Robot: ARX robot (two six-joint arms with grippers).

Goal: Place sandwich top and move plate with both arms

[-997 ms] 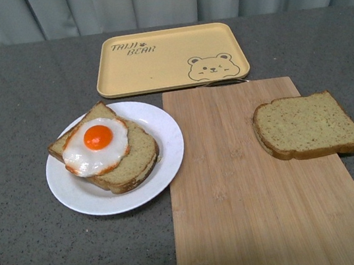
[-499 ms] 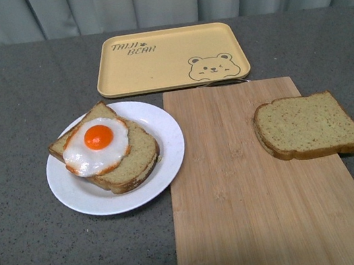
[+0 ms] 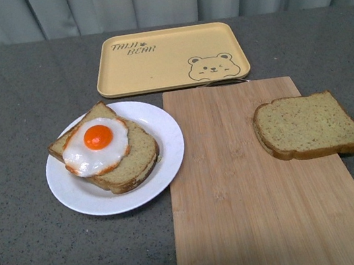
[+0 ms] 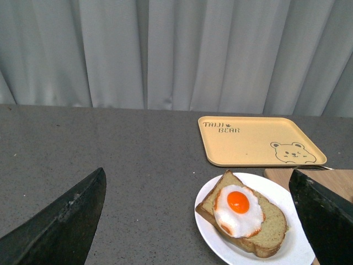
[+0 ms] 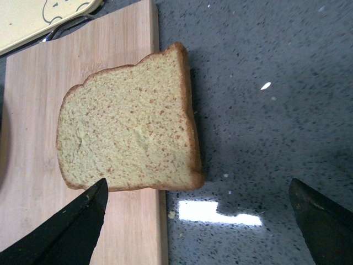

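The front view shows neither of my arms. In each wrist view only two dark fingers show at the frame's sides. They stand far apart, so my left jaws and my right jaws are both wide open and hold nothing.

The sandwich top (image 3: 309, 127) lies flat at the right edge of the cutting board (image 3: 241, 203), and its outer crust hangs past that edge over the counter (image 3: 12, 97). The plate (image 3: 168, 140) sits left of the counter's middle, carrying a bread slice (image 3: 131, 162) with a fried egg (image 3: 97, 146). Its rim overlaps the board's left edge, but I cannot tell whether they touch. In my left wrist view the frame cuts off the plate's near rim.

A thin metal piece (image 3: 226, 82) at the board's far edge is too small to identify. The yellow tray (image 3: 166, 57) lies beyond it, toward the far edge. There is bare counter left of the plate and along the near edge. The board's near half is bare too.
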